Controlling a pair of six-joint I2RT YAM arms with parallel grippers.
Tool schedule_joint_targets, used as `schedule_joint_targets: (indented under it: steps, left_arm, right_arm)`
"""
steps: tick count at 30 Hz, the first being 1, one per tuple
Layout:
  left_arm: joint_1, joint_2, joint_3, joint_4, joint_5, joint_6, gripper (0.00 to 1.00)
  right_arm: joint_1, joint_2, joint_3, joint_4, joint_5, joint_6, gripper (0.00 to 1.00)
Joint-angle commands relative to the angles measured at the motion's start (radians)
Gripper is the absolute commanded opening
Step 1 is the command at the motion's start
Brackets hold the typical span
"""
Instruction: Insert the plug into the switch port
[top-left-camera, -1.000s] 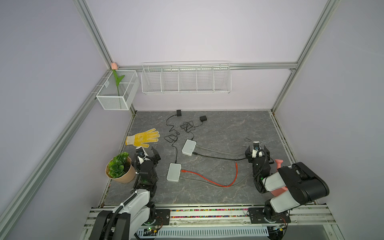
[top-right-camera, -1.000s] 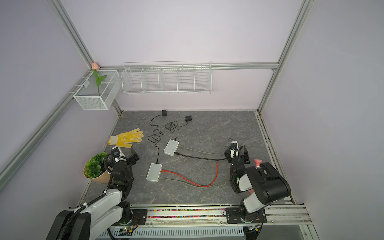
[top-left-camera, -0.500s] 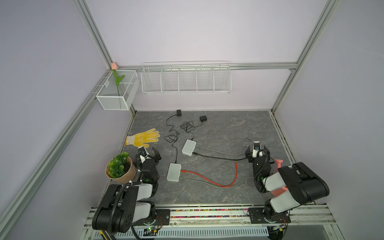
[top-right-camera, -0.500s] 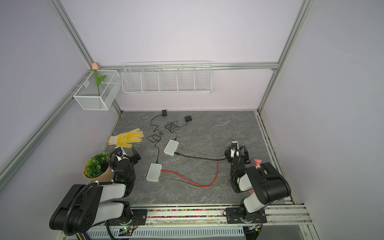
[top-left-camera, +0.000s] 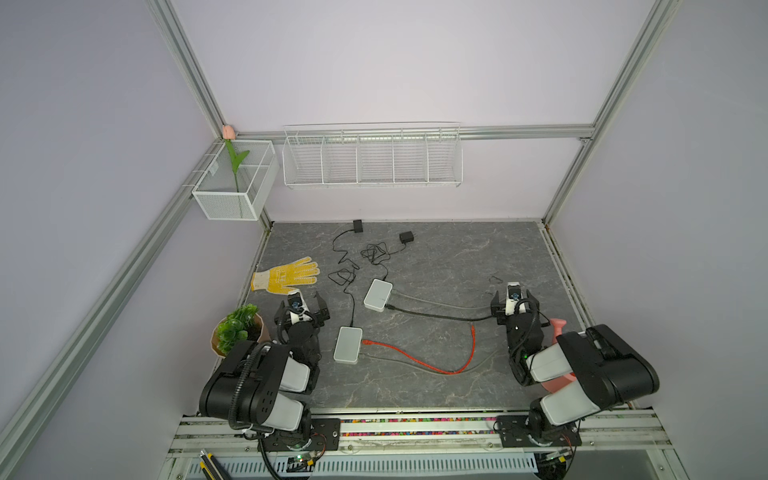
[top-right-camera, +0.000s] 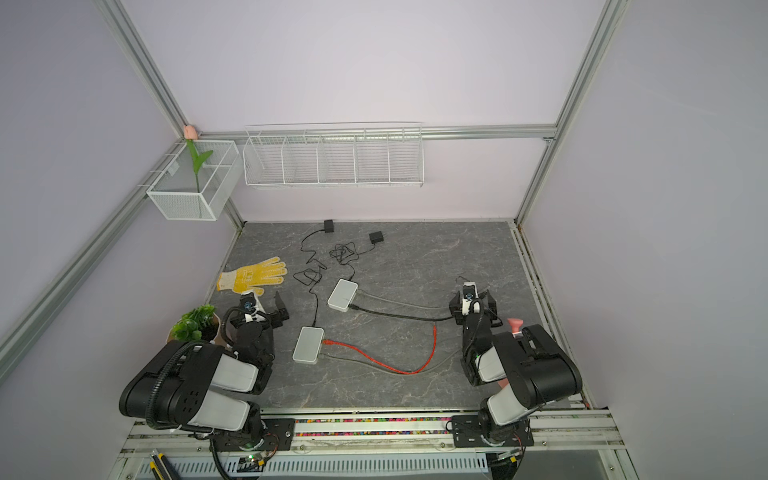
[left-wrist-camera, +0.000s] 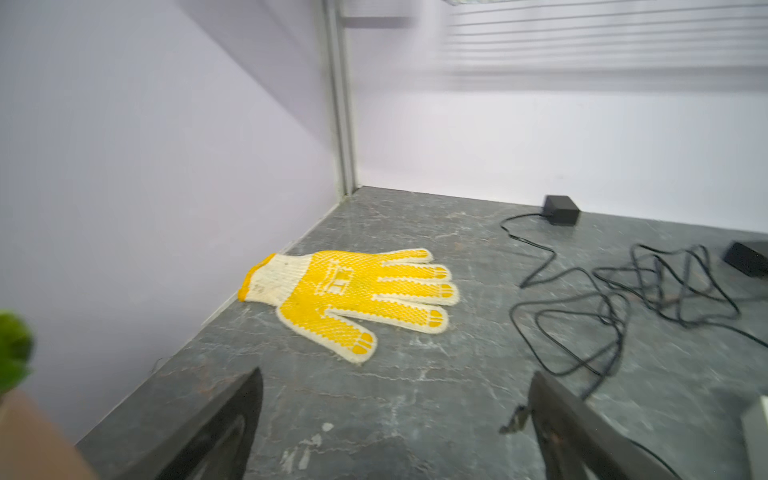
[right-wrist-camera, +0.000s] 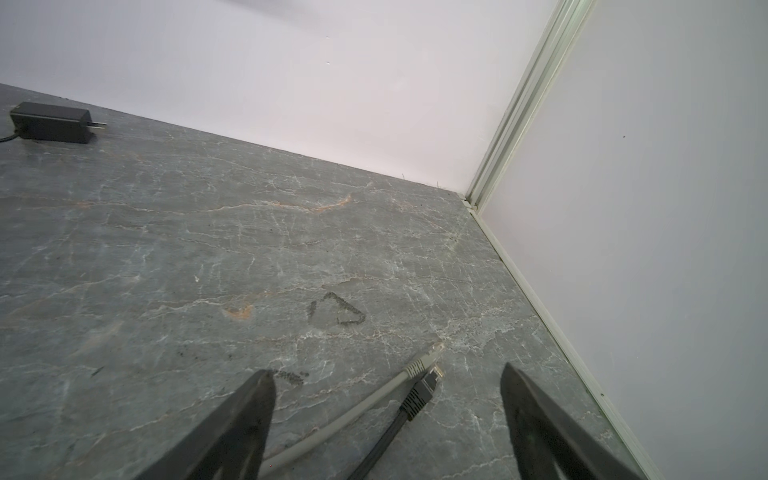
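Grey marbled stone is covering the table (top-left-camera: 436, 266), and both grippers are hanging low over it toward the front. On its side, the left gripper (left-wrist-camera: 397, 372) is standing wide open with nothing in it. Its wrist view is looking straight at a yellow glove (left-wrist-camera: 357, 295) lying flat by the left wall (left-wrist-camera: 145, 166), with tangled black cords (left-wrist-camera: 615, 299) beyond.

Across the table, the right gripper (right-wrist-camera: 386, 369) is gaping too, gripping nothing. Only its wrist view is showing a black plug (right-wrist-camera: 417, 397) and a grey plug (right-wrist-camera: 426, 359) lying side by side on the stone between the fingers (right-wrist-camera: 232, 424), touching neither. In both top views the gripper body is hiding those plugs.

The top views are adding two white boxes: the far switch (top-left-camera: 378, 295) and the near switch (top-left-camera: 348, 344), sitting left of centre, well apart from the right gripper. A red cable (top-left-camera: 473, 345) is running from the near switch, its free end lying loose mid-table. The port faces are too small to read, so I cannot tell which are free.

Open stone is stretching between the switches and the right gripper, crossed only by cables. The right wall (right-wrist-camera: 665, 208) is standing close beside that gripper, and a potted plant (top-left-camera: 235, 330) is crowding the left arm.
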Motion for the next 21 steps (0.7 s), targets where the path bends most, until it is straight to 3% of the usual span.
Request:
schedule_joint_targets:
  steps: [1,17,21]
  left_arm:
    - [-0.035,0.027,0.017,0.048,0.085,0.129,0.99]
    - [-0.043,0.048,0.026,0.049,0.132,0.166,0.99]
    - [-0.034,0.09,0.058,0.05,0.057,0.116,0.99]
  right_arm:
    - [-0.005,0.004,-0.005,0.056,-0.06,-0.011,0.88]
    - [-0.005,0.008,-0.003,0.054,-0.086,-0.024,0.88]
    - [-0.008,0.009,-0.002,0.053,-0.087,-0.016,0.89]
